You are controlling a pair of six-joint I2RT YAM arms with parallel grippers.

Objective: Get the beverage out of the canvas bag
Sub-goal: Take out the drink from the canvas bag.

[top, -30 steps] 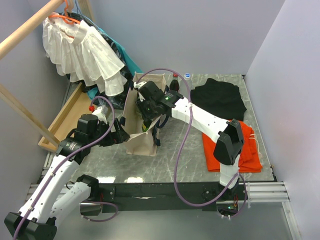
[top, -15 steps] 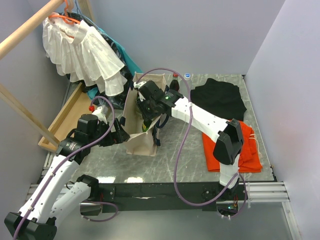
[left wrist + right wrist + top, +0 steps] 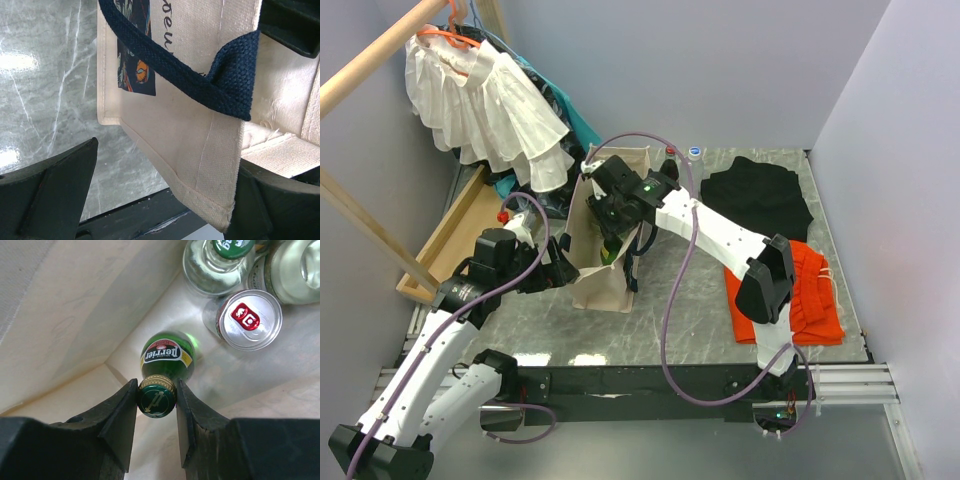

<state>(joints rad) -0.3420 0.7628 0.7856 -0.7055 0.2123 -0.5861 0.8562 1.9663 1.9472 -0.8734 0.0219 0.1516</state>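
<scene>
The cream canvas bag (image 3: 605,287) with navy handles (image 3: 200,75) stands upright mid-table. My right gripper (image 3: 157,401) reaches down into it from above and is shut on the gold-ringed cap of a green Perrier bottle (image 3: 167,357), the beverage, which stands in a bottom corner of the bag. A sliver of green bottle (image 3: 608,255) shows under the right wrist in the top view. My left gripper (image 3: 167,167) is at the bag's near-left top corner, jaws wide apart, with the bag's (image 3: 185,135) wall edge between them, against the right finger (image 3: 280,205).
Also in the bag are a silver can with a red tab (image 3: 248,319) and two clear bottles (image 3: 220,262) (image 3: 295,270). A white ruffled garment (image 3: 485,105) hangs at back left over a wooden frame (image 3: 455,235). Black cloth (image 3: 760,195) and orange cloth (image 3: 815,300) lie at right.
The right jaws have closed the last bit onto the bottle cap. The right arm's elbow and wrist have shifted slightly left. The left arm has not moved.
</scene>
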